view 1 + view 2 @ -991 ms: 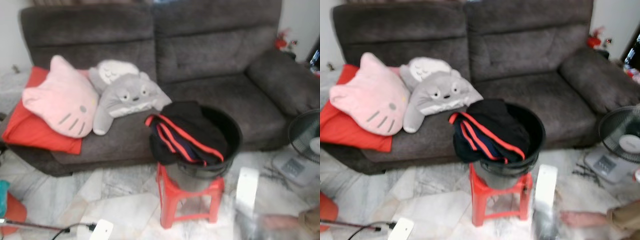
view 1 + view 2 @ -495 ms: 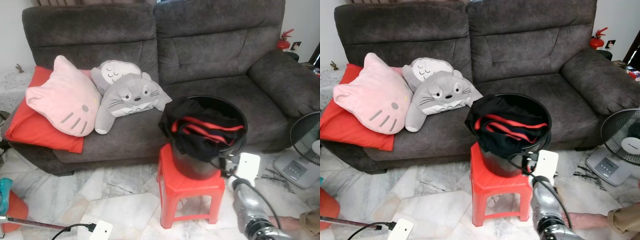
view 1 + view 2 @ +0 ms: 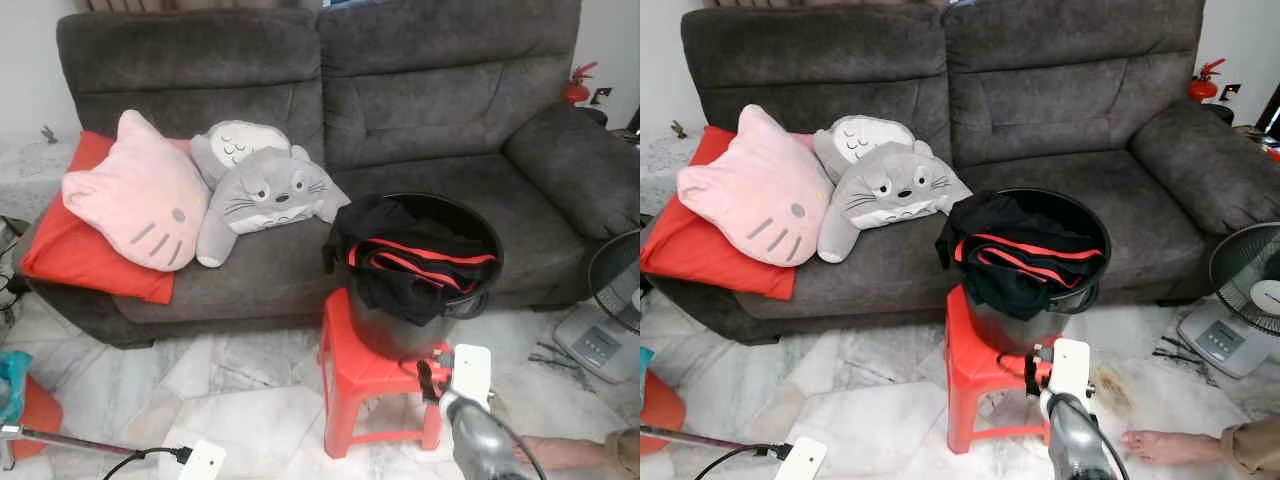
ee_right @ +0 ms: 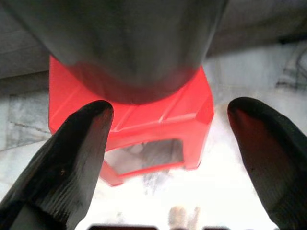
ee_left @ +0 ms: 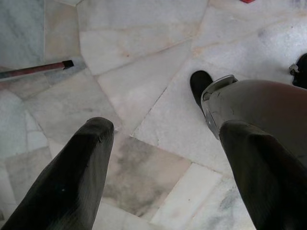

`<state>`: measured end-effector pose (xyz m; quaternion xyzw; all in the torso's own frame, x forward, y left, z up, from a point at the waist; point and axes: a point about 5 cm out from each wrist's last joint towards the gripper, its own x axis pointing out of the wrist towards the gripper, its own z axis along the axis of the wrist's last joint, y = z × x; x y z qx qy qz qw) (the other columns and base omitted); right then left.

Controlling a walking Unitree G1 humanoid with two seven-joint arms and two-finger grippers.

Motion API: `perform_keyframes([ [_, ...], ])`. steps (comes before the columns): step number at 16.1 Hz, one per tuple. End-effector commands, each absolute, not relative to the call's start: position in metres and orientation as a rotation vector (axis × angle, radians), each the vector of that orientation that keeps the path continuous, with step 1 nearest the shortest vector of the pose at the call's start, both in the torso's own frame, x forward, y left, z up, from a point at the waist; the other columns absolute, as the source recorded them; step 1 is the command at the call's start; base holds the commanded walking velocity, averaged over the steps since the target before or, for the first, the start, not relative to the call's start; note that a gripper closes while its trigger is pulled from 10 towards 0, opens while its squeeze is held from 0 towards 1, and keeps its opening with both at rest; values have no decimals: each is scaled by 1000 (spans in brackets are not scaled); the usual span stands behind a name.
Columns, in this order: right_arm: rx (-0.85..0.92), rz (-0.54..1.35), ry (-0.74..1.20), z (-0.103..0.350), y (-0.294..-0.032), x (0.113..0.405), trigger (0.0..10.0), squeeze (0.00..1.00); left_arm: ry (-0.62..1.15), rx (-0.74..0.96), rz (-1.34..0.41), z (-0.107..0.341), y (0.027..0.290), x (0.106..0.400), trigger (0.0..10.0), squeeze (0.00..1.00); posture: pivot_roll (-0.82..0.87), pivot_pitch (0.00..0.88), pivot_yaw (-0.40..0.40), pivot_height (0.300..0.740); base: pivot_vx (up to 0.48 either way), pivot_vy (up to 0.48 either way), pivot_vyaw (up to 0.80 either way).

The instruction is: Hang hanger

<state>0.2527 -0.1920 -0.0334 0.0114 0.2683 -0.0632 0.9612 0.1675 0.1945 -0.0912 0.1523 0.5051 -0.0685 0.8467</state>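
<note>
The right gripper (image 4: 168,158), fingers spread wide and empty, was held before the red plastic stool (image 4: 139,122) bearing the black bucket (image 3: 1080,290) of black-and-red clothing (image 3: 1025,255). The left gripper (image 5: 168,177) was spread over marble floor (image 5: 139,62).

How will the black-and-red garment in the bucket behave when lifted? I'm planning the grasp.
Probably floppy: the garment drapes over the bucket rim in folds. Likely light. It may snag, tipping the bucket on the stool.
</note>
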Motion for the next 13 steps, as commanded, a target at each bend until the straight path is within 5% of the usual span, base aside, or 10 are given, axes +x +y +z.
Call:
perform_keyframes([
  [1,-3,-111,457,-26,-193,255,10000,0,1077,331,-147,-92,198,166,10000,0,14,0,52,740,0,0,0],
  [9,-154,-117,166,10,-203,178,10000,0,1078,348,-166,-91,198,166,10000,0,-21,0,51,740,0,0,0],
  [13,-359,-151,1,76,-215,183,10000,0,1077,352,-168,-91,199,166,10000,0,-31,0,55,740,0,0,0],
])
